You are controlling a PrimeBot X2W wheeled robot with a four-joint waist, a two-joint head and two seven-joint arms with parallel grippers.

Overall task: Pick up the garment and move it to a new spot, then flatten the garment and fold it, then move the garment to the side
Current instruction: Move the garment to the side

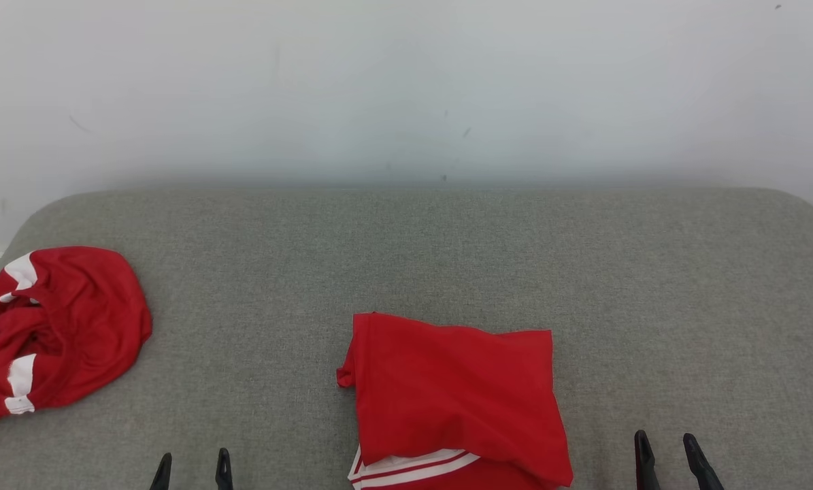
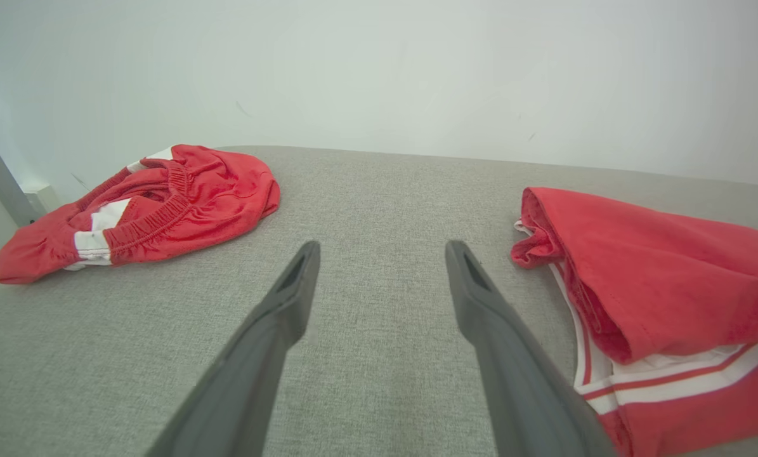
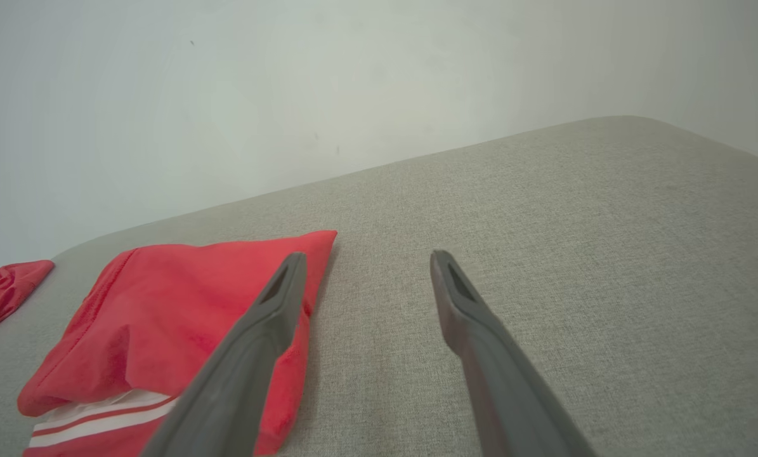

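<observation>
Lying near-centre on grey upholstered surface (image 1: 406,252): folded red fabric garment with white stripes (image 1: 454,395), long axis near-to-far. Flanked by left gripper (image 1: 195,452) and right gripper (image 1: 665,434), right one likely closer. Both spread wide, gripping nothing.

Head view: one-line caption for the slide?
Folded red garment lies between open left gripper and open right gripper on grey surface; crumpled red garment at left.

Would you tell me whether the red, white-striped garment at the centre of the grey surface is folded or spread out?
Folded: the red white-striped garment lies doubled, its upper layer overlapping the striped edge beneath.
</observation>
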